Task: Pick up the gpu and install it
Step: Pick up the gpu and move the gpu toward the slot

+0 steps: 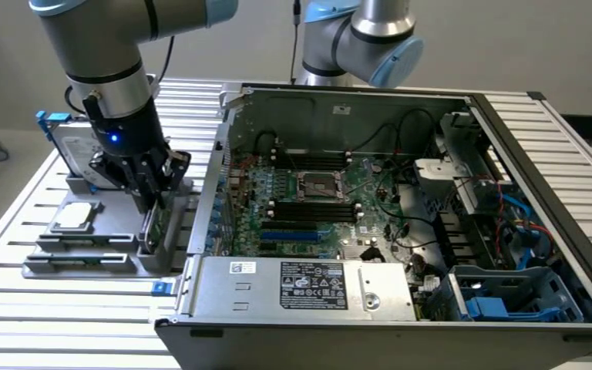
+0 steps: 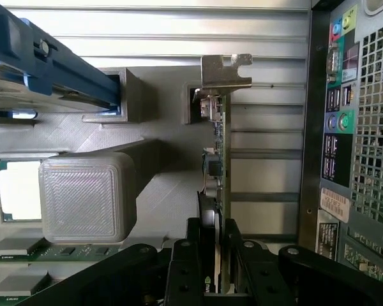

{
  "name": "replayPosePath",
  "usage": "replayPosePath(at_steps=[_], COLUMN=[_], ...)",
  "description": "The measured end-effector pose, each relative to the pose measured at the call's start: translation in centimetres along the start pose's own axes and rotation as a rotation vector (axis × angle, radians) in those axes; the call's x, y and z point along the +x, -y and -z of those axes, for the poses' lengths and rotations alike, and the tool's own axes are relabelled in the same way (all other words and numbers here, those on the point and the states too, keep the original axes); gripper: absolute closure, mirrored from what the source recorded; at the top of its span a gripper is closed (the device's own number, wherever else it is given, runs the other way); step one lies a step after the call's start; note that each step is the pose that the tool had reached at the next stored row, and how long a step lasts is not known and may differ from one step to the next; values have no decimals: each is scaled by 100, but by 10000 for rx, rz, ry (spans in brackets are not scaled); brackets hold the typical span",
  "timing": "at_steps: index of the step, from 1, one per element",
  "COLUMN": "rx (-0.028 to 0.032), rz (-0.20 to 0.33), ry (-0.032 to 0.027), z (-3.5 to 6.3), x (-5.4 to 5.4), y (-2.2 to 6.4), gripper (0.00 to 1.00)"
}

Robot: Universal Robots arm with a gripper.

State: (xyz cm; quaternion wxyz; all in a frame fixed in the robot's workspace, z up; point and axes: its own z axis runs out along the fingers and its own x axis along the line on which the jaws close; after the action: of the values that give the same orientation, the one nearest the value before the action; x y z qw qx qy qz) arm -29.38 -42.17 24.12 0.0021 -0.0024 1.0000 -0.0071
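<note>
One arm w/ gripper (image 1: 149, 199) (image 2: 214, 264) is down over the grey holder (image 1: 99, 262) (image 2: 159, 185), which sits on the slatted table (image 1: 28, 312) at the exterior view's left, just beside the open PC case (image 1: 358, 91) (image 2: 345, 127). The gpu (image 1: 151, 228) (image 2: 221, 162) stands on edge in the holder, not yet in the case. Its silver bracket (image 2: 225, 71) is at the end away from the gripper. Jaws are closed onto the card's edge, w/ a finger (image 2: 193, 255) on each side. A hard drive (image 1: 70, 148) w/ blue rails and a CPU (image 1: 76, 216) (image 2: 18, 189) sit in the same holder. A 2nd arm (image 1: 363, 38) stands behind the case.
</note>
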Motion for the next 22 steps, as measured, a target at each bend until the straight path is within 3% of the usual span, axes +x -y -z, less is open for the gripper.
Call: replayPosePath(at_steps=[12, 16, 22], rx=[1, -1, 0], rz=[0, 0, 0], ry=[0, 2, 8], z=[41, 147, 410], x=[0, -1, -2], y=[1, 2, 6], gripper=[74, 74, 74])
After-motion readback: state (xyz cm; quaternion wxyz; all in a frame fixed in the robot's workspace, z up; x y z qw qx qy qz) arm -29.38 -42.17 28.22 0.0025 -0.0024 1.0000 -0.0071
